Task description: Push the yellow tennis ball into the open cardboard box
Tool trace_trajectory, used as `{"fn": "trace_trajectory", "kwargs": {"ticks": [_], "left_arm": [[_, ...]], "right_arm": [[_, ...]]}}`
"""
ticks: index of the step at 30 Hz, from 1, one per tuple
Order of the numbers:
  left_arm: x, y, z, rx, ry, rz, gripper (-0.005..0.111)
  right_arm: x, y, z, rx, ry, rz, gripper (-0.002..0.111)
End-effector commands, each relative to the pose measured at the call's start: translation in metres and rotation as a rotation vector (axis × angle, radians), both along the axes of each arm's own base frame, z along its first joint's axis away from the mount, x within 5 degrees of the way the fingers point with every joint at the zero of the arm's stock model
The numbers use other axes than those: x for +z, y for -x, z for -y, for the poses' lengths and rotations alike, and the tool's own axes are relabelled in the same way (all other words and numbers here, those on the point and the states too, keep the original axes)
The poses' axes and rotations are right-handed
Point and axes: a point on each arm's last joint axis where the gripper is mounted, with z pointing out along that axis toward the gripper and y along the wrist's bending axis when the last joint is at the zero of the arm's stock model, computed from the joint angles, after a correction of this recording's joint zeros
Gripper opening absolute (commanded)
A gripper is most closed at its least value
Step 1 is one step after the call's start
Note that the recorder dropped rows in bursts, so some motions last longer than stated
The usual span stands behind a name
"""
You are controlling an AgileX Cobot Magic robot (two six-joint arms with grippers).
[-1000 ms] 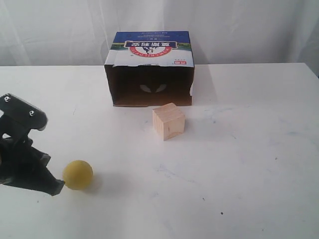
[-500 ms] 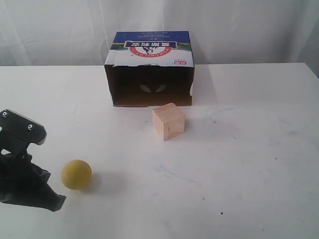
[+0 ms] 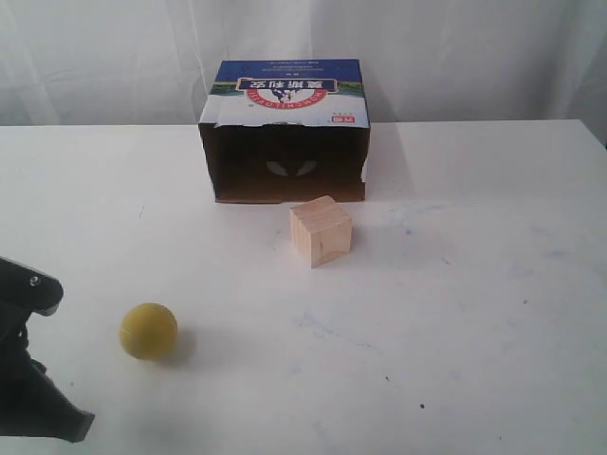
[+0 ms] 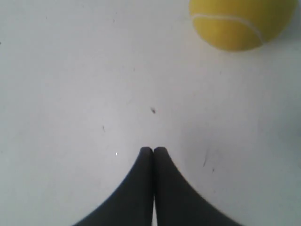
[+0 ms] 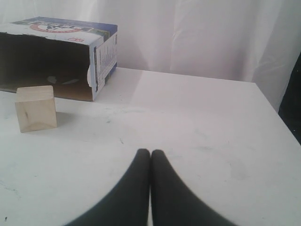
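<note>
Yellow tennis ball (image 3: 148, 330) is sitting on the white table (image 3: 455, 313), near and left. The left gripper (image 4: 153, 150) is hanging just left of it and nearer, fingers pressed together, not touching. That arm is looking the closer one; the right gripper (image 5: 150, 153), also pinched closed on nothing, is sitting off on the right side. The open cardboard box (image 3: 285, 90) is lying far and right of the ball, mouth facing us, showing only dark inside. A wooden cube (image 3: 321, 230) is standing just before the mouth's right half, so I'm reckoning the push wants to be heading far-right, toward the left half.
</note>
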Motion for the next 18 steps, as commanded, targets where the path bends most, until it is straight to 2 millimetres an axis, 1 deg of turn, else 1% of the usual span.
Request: {"fn": "trace_trajectory", "kwargs": {"ticks": [1,4,7,11,15,18], "left_arm": [[0.011,0.002,0.003,-0.068,-0.062,-0.113,0.0],[0.025,-0.005,0.008,-0.104,-0.067,-0.122,0.0],[0.032,-0.008,0.015,-0.125,-0.016,-0.126,0.0],[0.03,-0.009,0.025,-0.178,0.039,-0.202,0.0],[0.023,-0.013,0.031,-0.219,0.024,-0.267,0.0],[0.021,-0.016,0.033,-0.223,0.023,-0.275,0.0]], "right_arm": [[-0.001,0.0,0.0,-0.002,-0.009,0.008,0.0],[-0.001,0.0,0.0,-0.002,-0.009,0.008,0.0],[-0.001,0.0,0.0,-0.002,-0.009,0.008,0.0],[0.0,0.0,0.0,-0.002,-0.009,0.009,0.0],[0.0,0.0,0.0,-0.002,-0.009,0.009,0.0],[0.0,0.0,0.0,-0.002,-0.009,0.009,0.0]]}}
